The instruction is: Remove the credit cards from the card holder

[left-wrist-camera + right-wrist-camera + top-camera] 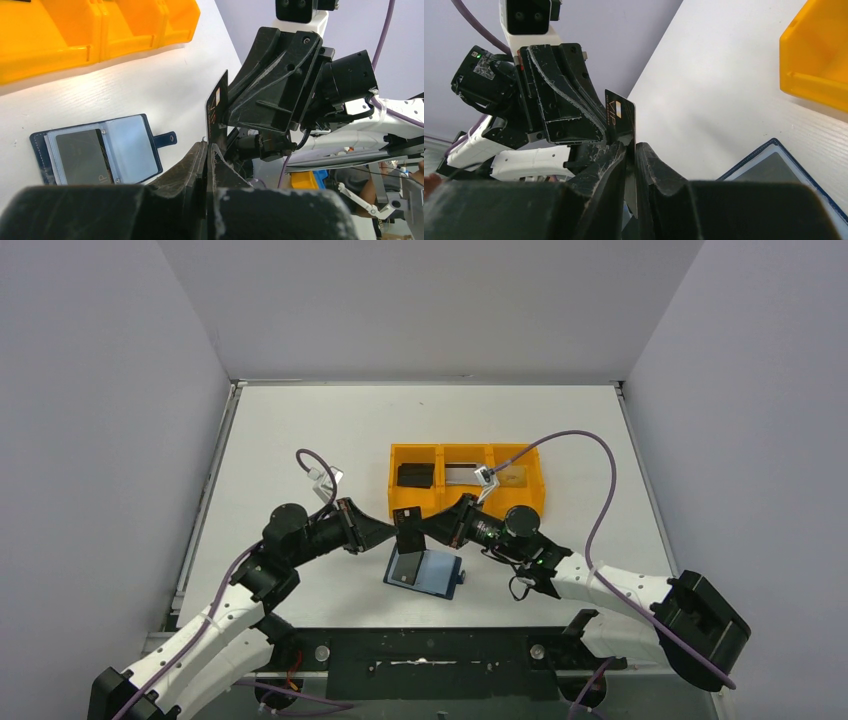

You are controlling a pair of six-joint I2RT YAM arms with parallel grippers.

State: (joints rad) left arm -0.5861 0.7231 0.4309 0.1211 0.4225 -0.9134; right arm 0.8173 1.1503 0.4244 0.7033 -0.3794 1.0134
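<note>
Surface: white table (300, 440) between grey walls; orange tray (467, 452) at the back.
Card holder (435, 575): lies open and flat, near the tray, below both wrists; 1 dark card (80, 157) sits in a pocket.
Black card (408, 525): upright in the air above the holder.
Left gripper (207, 147): pinching that card's edge.
Right gripper (630, 147): fingers closing around the same card from the opposite side.
Your step: a handover, as I judge it; let the right grip seat firmly before you spread the left; draw away straight, without twisting, or the thin card may slip.
</note>
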